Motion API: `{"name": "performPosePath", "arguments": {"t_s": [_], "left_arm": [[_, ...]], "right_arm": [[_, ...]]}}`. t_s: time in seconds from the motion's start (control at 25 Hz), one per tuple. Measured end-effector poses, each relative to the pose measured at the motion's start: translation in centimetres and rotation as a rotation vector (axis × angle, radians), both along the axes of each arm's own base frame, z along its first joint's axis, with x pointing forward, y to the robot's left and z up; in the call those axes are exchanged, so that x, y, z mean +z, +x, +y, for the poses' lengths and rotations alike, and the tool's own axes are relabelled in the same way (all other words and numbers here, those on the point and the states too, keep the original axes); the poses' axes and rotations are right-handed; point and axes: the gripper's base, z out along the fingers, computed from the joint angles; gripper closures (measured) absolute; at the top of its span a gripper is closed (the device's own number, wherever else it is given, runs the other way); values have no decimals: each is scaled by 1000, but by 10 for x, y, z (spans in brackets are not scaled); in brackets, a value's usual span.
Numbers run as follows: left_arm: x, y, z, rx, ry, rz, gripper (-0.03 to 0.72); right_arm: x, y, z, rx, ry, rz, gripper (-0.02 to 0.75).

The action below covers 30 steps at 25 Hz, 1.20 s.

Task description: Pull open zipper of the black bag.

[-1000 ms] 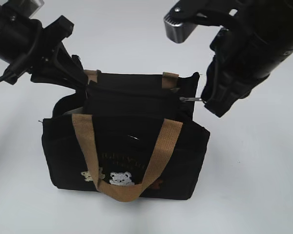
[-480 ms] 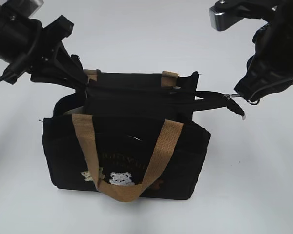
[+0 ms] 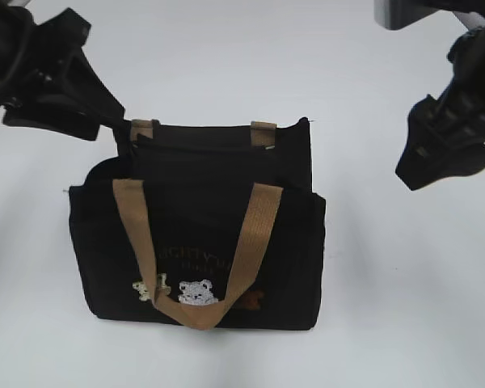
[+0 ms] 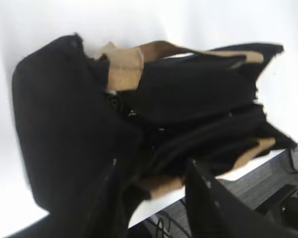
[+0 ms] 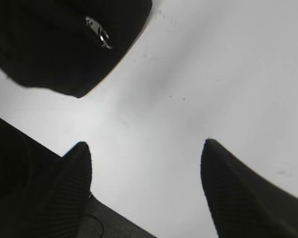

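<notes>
Exterior view: black bag stands upright on the white table, mid-frame, one tan handle draped down its front; bear patches low on the front. Interior not visible. Silver zipper pull tab hangs free. Right gripper released, well clear. Left gripper parted, holding nothing, beside the bag's end.

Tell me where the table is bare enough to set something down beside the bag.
Free: the white table right of the black bag, below the right gripper; also the strip in front and the left side. Crowded: the bag's back corner under the left gripper.
</notes>
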Motion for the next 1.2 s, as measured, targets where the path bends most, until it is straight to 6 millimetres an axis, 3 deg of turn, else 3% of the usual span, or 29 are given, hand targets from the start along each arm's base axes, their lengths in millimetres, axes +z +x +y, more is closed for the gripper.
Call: {"name": "performPosePath", "arguments": {"t_s": [0.2,0.32,0.56,0.76,1.0,1.2], "left_arm": [[33,-49,21,-41,103,-92,330],[37,-91,39,-21,166,-147,326],[22,-189,78,42,249,-346,326],[1,-244,99,89,270,-540,326],[-7,-287,114,146,236,-759,326],[-23,-289,116,159,251,-774,326]], "right_arm": [[-5,-39,-20,-31,14,2,182],[-12,-68,-35,-52,27,-3,178],[-22,-133,-69,-71,101,-114,178],[-37,-172,-90,-73,174,-237,178],[-53,-201,-104,-71,244,-359,178],[-51,-209,-109,-70,280,-421,178]]}}
